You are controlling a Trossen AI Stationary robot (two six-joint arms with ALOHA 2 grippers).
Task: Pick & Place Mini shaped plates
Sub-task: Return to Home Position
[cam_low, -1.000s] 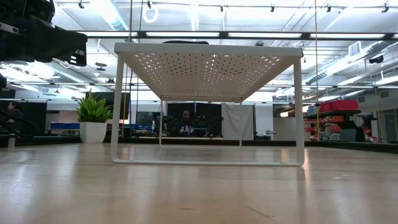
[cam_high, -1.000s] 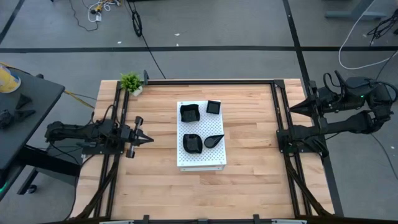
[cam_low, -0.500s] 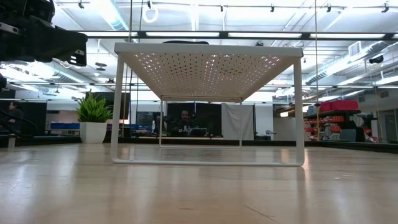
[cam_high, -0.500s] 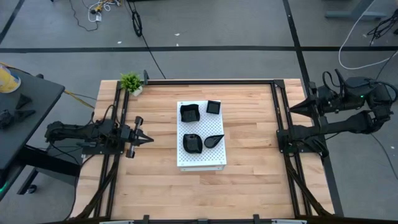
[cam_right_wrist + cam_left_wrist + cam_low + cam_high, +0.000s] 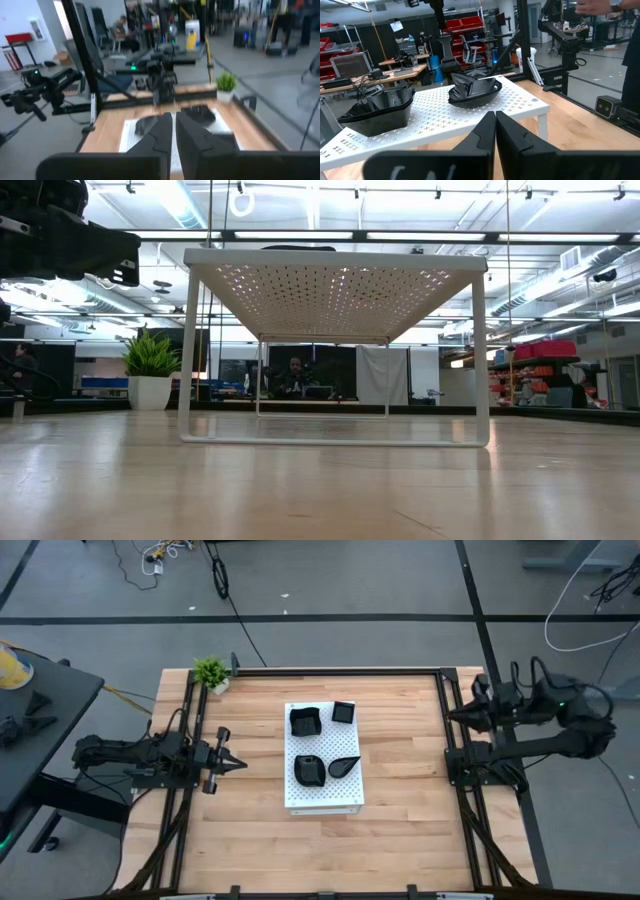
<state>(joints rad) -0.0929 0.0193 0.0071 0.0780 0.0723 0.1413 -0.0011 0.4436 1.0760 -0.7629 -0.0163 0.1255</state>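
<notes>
Several glossy black mini shaped plates rest on a white perforated board [image 5: 322, 795] at the table's middle: a wavy one [image 5: 304, 721], a square one [image 5: 343, 712], another [image 5: 309, 769] and a leaf-shaped one [image 5: 345, 766]. My left gripper [image 5: 238, 763] hovers shut to the left of the board, pointing level at it. In its wrist view the shut fingers [image 5: 495, 120] face two plates [image 5: 377, 107] [image 5: 474, 90]. My right gripper [image 5: 455, 714] is shut over the table's right edge, pointing toward the board; its wrist view shows shut fingers [image 5: 173, 122].
A small green potted plant [image 5: 211, 672] stands at the far left corner. Black frame rails [image 5: 190, 800] [image 5: 452, 690] run along the table's left and right sides. The board stands on thin white legs [image 5: 186, 360], with bare wood all around it.
My right gripper has moved toward the table's left, from beyond the right rail to over it, keeping its height and tipping its fingers downward; it stays shut. The plates and the left gripper have kept still.
</notes>
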